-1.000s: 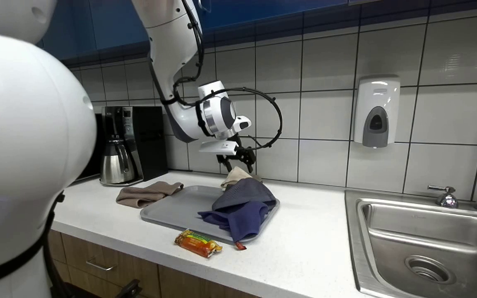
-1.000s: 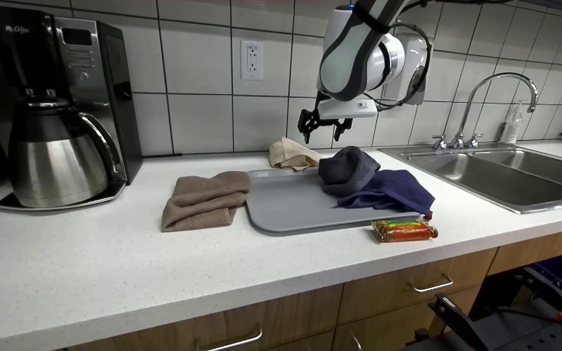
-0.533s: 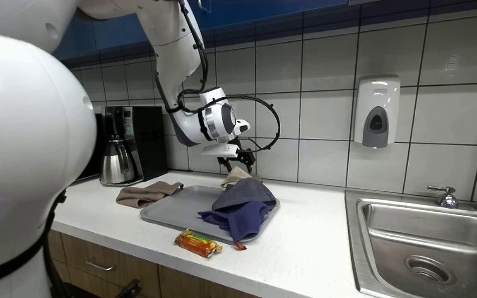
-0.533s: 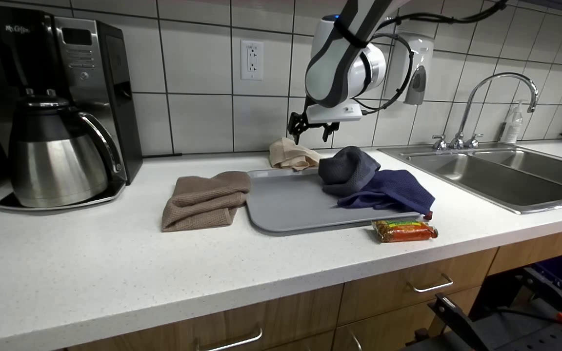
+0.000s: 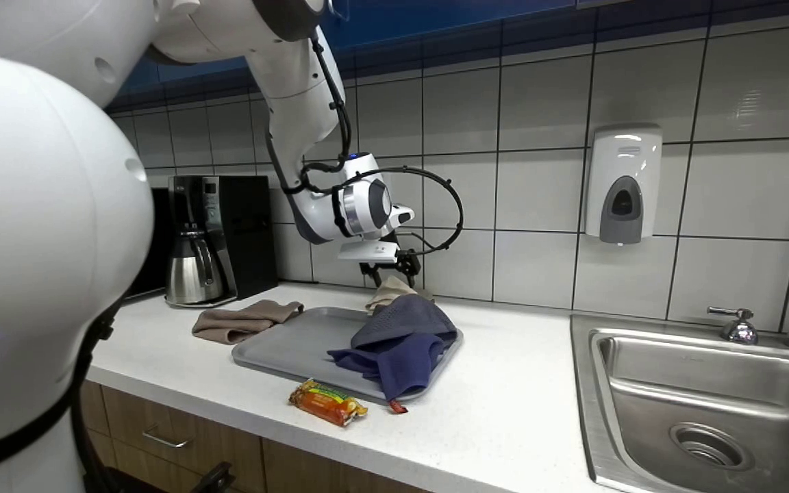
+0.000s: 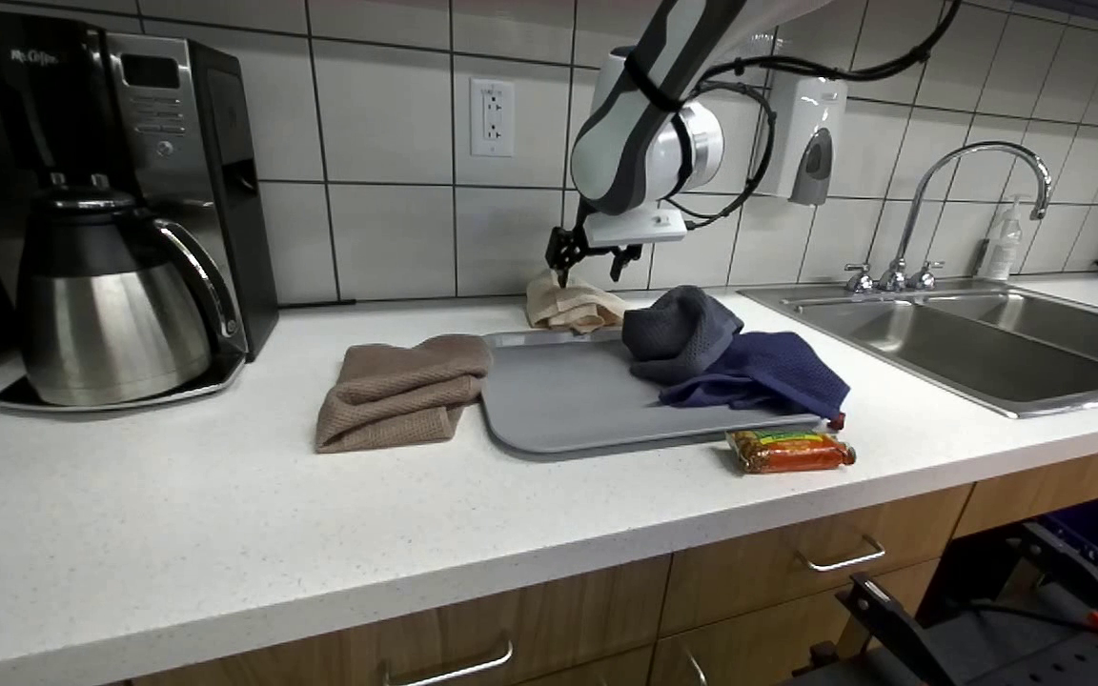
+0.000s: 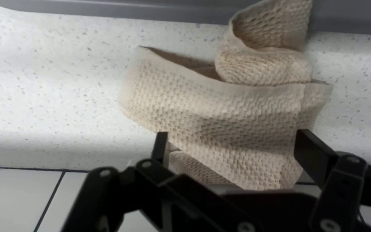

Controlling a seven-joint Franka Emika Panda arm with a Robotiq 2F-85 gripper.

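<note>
My gripper (image 7: 232, 138) is open above a crumpled beige cloth (image 7: 237, 103), which shows between and beyond the fingers in the wrist view. I see no grip on it; whether a fingertip touches it I cannot tell. In an exterior view the gripper (image 6: 590, 277) hangs just over the beige cloth (image 6: 576, 307), by the tiled wall behind a grey tray (image 6: 559, 405). One end of this cloth reaches the tray's edge. On the tray's sink side lie a bunched dark grey cloth (image 6: 682, 329) and a navy cloth (image 6: 768, 372). A folded brown cloth (image 6: 406, 393) lies at the opposite end.
In front of the tray lies an orange snack packet (image 6: 790, 452), with a small red item (image 5: 398, 407) by the tray's corner. A coffee maker (image 6: 168, 143) with a steel carafe (image 6: 115, 324) stands at one end, a sink (image 5: 682, 390) at the other. The tiled wall (image 6: 396, 238) is close behind the gripper.
The open gripper has shifted toward the coffee maker side and come slightly lower, over the beige cloth. The cloths, tray and packet stay where they were.
</note>
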